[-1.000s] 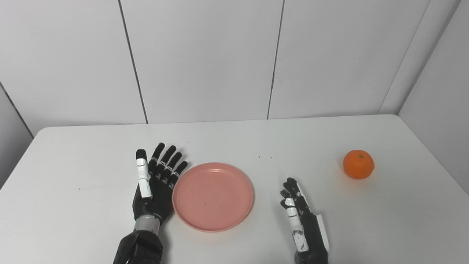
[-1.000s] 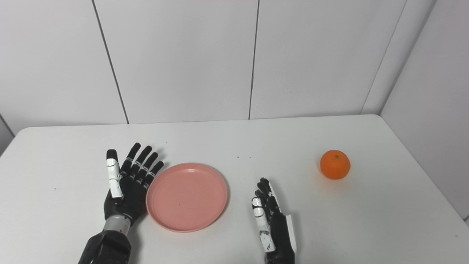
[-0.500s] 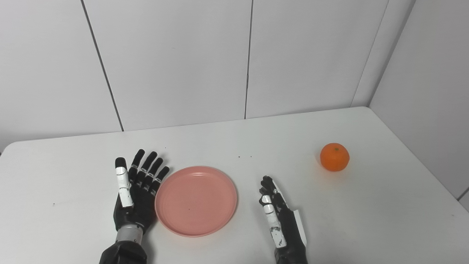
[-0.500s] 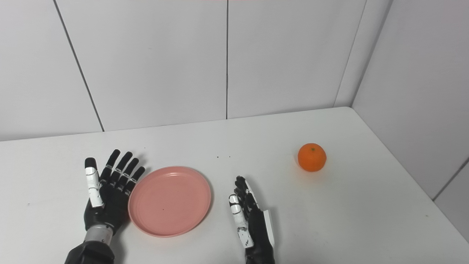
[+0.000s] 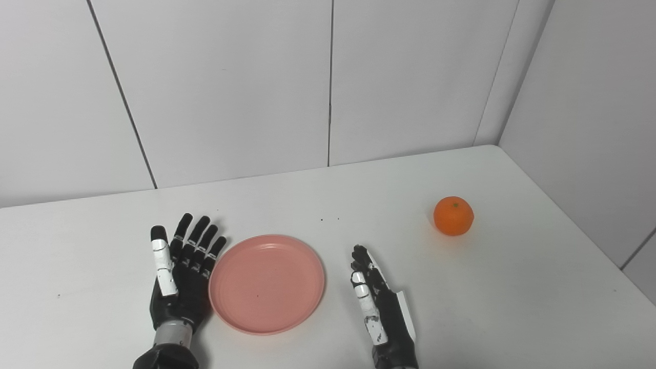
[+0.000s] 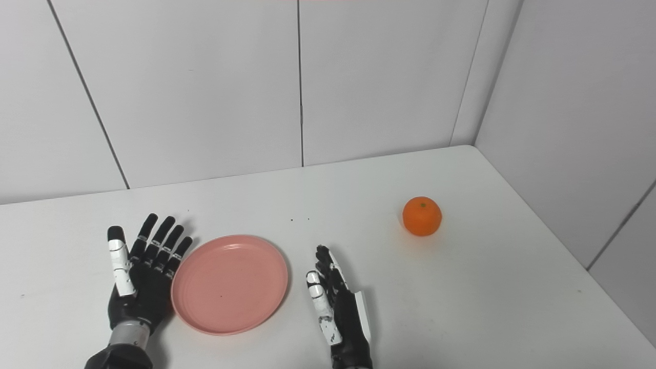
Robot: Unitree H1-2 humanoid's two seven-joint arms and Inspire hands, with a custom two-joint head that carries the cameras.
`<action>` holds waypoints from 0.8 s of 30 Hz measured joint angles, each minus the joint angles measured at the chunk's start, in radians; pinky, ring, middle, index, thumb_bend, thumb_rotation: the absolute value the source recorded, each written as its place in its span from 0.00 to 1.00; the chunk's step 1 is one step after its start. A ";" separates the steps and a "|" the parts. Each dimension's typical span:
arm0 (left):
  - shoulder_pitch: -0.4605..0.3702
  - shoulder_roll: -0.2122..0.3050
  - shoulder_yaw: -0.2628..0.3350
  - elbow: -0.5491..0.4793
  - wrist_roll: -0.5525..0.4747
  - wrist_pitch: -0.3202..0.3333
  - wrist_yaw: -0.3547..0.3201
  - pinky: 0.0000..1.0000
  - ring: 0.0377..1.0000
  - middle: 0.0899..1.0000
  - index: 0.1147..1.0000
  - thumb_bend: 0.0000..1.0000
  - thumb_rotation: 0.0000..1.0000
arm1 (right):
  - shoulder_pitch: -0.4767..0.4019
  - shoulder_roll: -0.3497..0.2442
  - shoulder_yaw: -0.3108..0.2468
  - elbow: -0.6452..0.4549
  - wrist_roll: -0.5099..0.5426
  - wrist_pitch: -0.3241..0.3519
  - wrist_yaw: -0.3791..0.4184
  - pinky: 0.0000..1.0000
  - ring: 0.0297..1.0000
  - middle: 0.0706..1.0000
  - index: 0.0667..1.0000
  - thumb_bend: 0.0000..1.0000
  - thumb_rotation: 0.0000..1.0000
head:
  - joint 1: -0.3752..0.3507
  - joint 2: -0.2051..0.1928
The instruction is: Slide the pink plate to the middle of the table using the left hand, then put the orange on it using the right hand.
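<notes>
Where the two forearms rise out of the bottom edge, both are cut off, so little of the arms behind the wrists can be seen. The left hand lies palm up just to the left of the pink plate, its fingers spread and straight, holding nothing; its inner edge sits right against the plate's left rim, though I cannot tell whether it truly touches or only stands just beside it. The right hand stands on its edge to the right of the plate, apart from it, with fingers stretched forward and pressed close together, thumb on the side toward the plate, gripping nothing. Its far side is hidden, and only a white strip shows along its right flank.

The plate rests flat on the white bench, between the two hands, with nothing lying in it apart from a tiny dark fleck near its middle. A couple of small dark specks sit on the bench just beyond the plate; they are too small to make out.

Farther off and well to the right of the plate, the orange sits alone on the bench, well apart from the right hand, stem dimple facing up. Behind the plate rise pale wall panels with dark seams. The right eye view shows more of the side wall and the bench's right edge; the left eye view shows a little more bench to the left of the plate.
</notes>
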 measured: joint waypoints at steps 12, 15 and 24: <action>0.005 -0.011 -0.010 -0.003 0.000 0.000 0.000 0.79 0.86 0.80 0.83 0.78 0.73 | 0.000 0.000 0.000 0.000 0.007 0.001 0.000 0.91 0.93 0.91 0.89 0.72 0.89 | 0.011 -0.002; 0.005 -0.015 -0.008 -0.002 0.000 0.000 0.000 0.79 0.86 0.80 0.83 0.78 0.73 | -0.001 0.000 0.000 0.000 0.007 0.001 0.000 0.91 0.93 0.91 0.89 0.72 0.89 | 0.008 -0.003; 0.001 -0.016 -0.007 0.006 0.000 0.000 0.000 0.81 0.86 0.81 0.86 0.78 0.75 | -0.008 0.000 -0.002 0.008 -0.014 -0.020 -0.007 0.90 0.92 0.93 0.89 0.68 0.93 | -0.009 -0.009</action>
